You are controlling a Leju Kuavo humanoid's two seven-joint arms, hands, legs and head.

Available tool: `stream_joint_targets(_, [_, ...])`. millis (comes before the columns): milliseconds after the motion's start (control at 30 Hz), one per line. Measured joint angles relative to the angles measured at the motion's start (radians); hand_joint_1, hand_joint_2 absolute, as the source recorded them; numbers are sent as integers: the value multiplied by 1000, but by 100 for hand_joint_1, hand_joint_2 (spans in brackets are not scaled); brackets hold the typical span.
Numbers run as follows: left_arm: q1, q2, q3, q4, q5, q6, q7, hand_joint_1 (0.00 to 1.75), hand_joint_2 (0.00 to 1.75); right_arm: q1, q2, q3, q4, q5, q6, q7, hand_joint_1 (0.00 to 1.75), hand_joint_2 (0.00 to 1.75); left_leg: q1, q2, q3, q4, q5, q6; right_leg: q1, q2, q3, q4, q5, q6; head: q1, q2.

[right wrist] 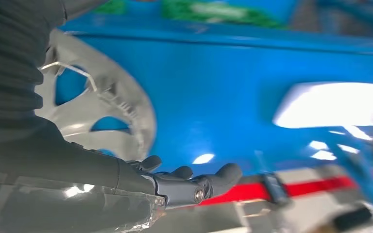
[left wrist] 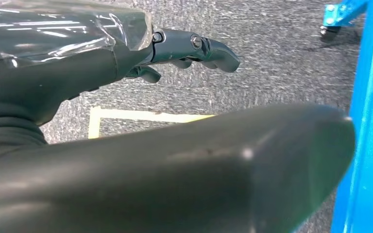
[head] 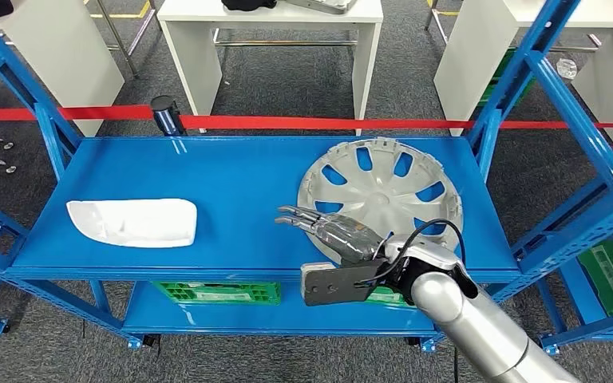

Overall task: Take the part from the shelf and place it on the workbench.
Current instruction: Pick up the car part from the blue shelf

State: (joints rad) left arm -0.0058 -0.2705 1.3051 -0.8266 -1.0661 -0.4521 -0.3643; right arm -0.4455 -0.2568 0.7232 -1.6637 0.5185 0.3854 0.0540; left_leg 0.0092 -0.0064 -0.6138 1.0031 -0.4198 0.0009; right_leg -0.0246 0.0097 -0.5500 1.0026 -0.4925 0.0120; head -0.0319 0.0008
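Hovering over the silver wheel cover on the blue shelf, right hand (fingers spread, empty)

I see bare blue shelf between the white part and the hubcap; blue uprights flank it.

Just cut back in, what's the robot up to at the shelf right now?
The right robot hand is stretched out, fingers apart, over the near-left edge of the silver hubcap lying flat on the blue shelf, holding nothing. A white part lies untouched on the shelf's left side. The left robot hand hangs over the floor, holding nothing.
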Motion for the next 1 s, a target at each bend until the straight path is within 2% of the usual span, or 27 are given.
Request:
stream_joint_targets(67, [-1,-1,3,4,-7,1,-5,0,0,-1,1,-6,18,77,2,13,0,175,2,0,9,-14,5,15,-1,-2,-18,36,-19,3,2,0])
stream_joint_targets(100, [-3,-2,4,7,-10,2,-6,0,0,-1,1,-9,27,113,7,22,0,175,2,0,12,-19,6,22,-1,-3,-45,86,-40,-1,3,0])
stream_joint_targets(167, [-7,0,6,21,-15,6,-9,0,0,3,1,-13,52,180,30,51,0,175,-3,0,13,-20,4,29,1,-3,-123,228,-89,-8,4,0])
stream_joint_targets(200, [-9,1,7,30,-18,11,-10,0,0,8,1,-15,66,204,44,66,0,175,-6,-1,14,-20,3,31,1,-3,-154,280,-101,-8,4,0])
stream_joint_targets(233, [-10,4,7,42,-21,20,-11,0,0,14,1,-18,82,221,58,78,0,175,-8,-3,15,-20,2,32,1,-3,-168,296,-97,-4,5,0])
stream_joint_targets(267, [-11,7,7,55,-25,29,-11,0,0,19,1,-22,98,231,68,87,0,175,-10,-4,16,-19,1,33,1,-3,-159,266,-77,3,5,0])
stream_joint_targets(333, [-13,14,8,80,-30,47,-13,0,0,24,2,-35,129,248,82,104,0,175,-13,-6,18,-17,-2,30,3,-4,-100,128,-16,11,5,0])
stream_joint_targets(367, [-14,18,8,89,-33,51,-13,0,0,26,4,-44,143,257,82,113,0,175,-16,-7,18,-13,-4,26,4,-5,-71,65,10,8,4,0])
stream_joint_targets(400, [-15,21,10,95,-34,53,-13,0,0,31,6,-55,157,269,80,122,0,175,-17,-8,16,-9,-7,23,6,-5,-52,25,26,2,4,0])
stream_joint_targets(467, [-16,25,14,100,-39,44,-10,0,0,45,10,-85,179,295,69,140,0,175,-18,-10,14,-4,-11,14,12,-5,-41,5,36,-12,4,0])
stream_joint_targets(533, [-14,29,17,99,-46,27,-2,0,0,60,13,-120,192,318,63,156,0,175,-15,-8,9,7,-21,4,8,-5,-38,2,38,-20,4,0])
stream_joint_targets(567, [-13,30,17,99,-50,21,2,0,0,67,14,-139,196,328,63,162,0,175,-12,-7,-2,31,-37,-3,4,-5,-35,1,38,-24,3,0])
stream_joint_targets(600, [-13,32,18,99,-54,17,5,0,0,75,16,-158,199,336,63,166,0,175,-9,-6,-22,75,-62,-10,1,-5,-32,0,37,-27,2,0])
stream_joint_targets(667, [-12,33,18,101,-61,18,7,0,0,94,17,-191,206,348,65,170,0,175,-2,-4,-85,209,-122,-21,1,-6,-29,0,34,-31,-1,0])
stream_joint_targets(700, [-12,34,19,104,-63,22,8,0,0,105,18,-205,210,352,66,169,0,175,1,-2,-114,265,-139,-25,1,-6,-28,0,33,-32,0,0])
stream_joint_targets(733, [-12,35,19,107,-65,25,8,0,0,114,18,-219,213,355,68,169,0,175,3,-1,-129,288,-138,-27,1,-5,-27,1,32,-32,0,0])
stream_joint_targets(767, [-11,36,19,109,-65,28,8,0,0,122,19,-231,216,357,68,168,0,175,5,0,-123,270,-118,-27,1,-5,-26,1,31,-32,0,0])
stream_joint_targets(833, [-12,40,19,112,-65,32,7,0,0,130,21,-250,219,359,68,166,0,175,5,1,-62,141,-49,-22,0,-2,-20,0,28,-29,-1,0])
stream_joint_targets(867, [-13,42,19,114,-66,33,6,0,0,133,21,-258,219,360,69,166,0,175,3,1,-27,74,-26,-17,2,0,-18,0,26,-26,0,0])
stream_joint_targets(900, [-14,44,19,115,-66,35,3,0,0,136,22,-265,220,360,69,165,0,175,1,1,-2,28,-14,-13,4,1,-18,0,25,-23,0,0])
stream_joint_targets(933, [-15,46,19,117,-67,36,1,0,0,139,22,-272,221,361,69,165,0,175,-2,1,11,4,-14,-8,6,1,-18,0,23,-18,0,0])
stream_joint_targets(1000, [-17,49,19,123,-69,42,-5,0,0,145,23,-286,222,362,68,165,0,175,-7,1,17,-2,-17,2,6,2,-18,-2,23,-7,0,0])
